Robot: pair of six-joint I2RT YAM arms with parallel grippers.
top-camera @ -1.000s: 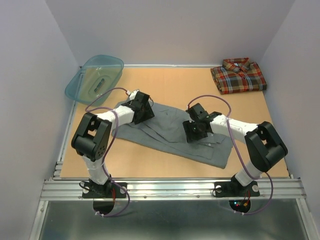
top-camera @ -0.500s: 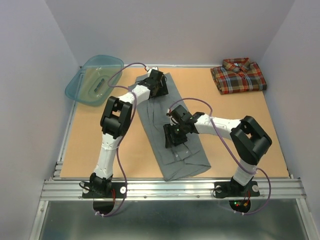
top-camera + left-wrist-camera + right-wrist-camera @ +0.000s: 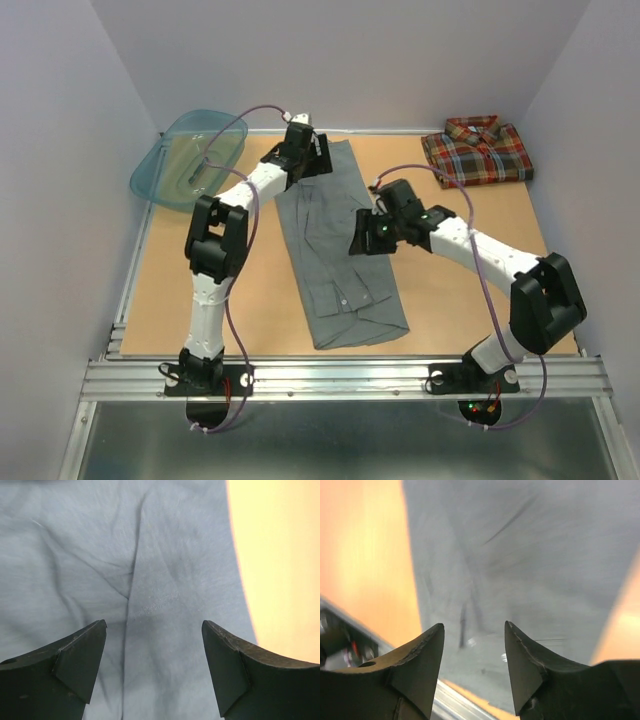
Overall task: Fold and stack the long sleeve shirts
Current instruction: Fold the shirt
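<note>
The grey shirt lies lengthwise down the middle of the tan surface, its rumpled end nearest the arm bases. Midway along its right edge the right fingers hang apart with nothing between them (that wrist view is blurred). Farther back, the left fingers stand wide and empty over the shirt's far end; beyond them the plaid shirt sits folded in the right corner and the teal basin in the left.
</note>
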